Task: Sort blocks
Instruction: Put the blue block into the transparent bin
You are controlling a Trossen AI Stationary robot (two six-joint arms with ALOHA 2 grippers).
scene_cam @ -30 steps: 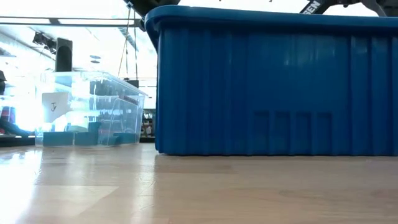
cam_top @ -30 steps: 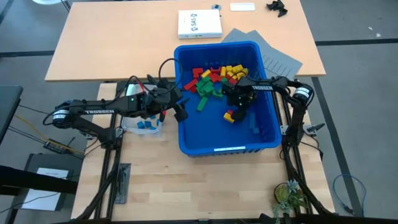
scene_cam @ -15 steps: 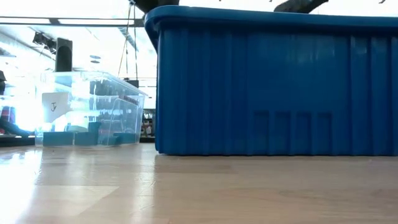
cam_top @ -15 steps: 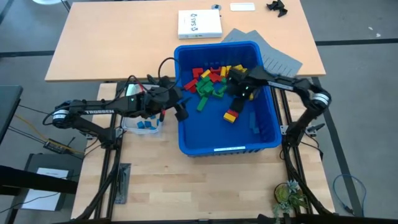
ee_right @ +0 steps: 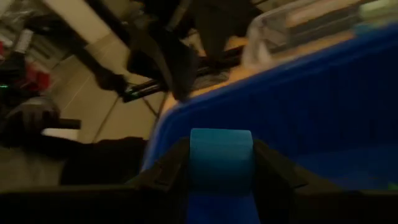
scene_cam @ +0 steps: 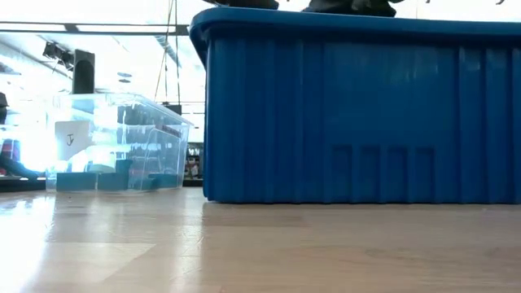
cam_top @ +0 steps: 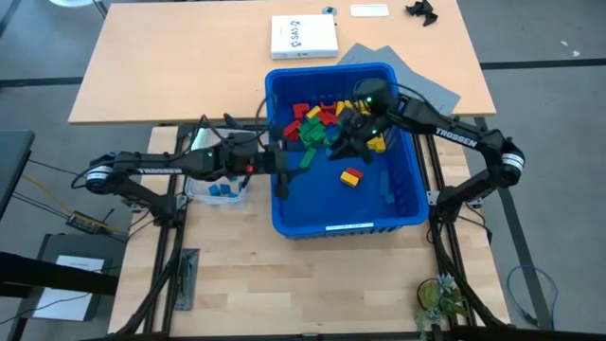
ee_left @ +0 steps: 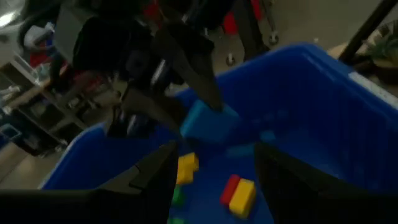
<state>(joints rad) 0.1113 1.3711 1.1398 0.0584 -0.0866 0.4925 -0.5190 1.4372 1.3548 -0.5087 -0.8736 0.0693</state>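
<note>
The right gripper (ee_right: pixel 221 180) squeezes a small light-blue plastic block (ee_right: pixel 221 155) over the big blue plastic bin (cam_top: pixel 284 213). Facing it, the left gripper (ee_left: pixel 214 174) waits with fingers apart.

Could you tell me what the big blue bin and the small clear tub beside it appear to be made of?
The blue bin looks like moulded opaque plastic, semi-glossy, with vertical ribs on its wall. The clear tub looks like thin transparent plastic: the room shows through its shiny walls.
</note>
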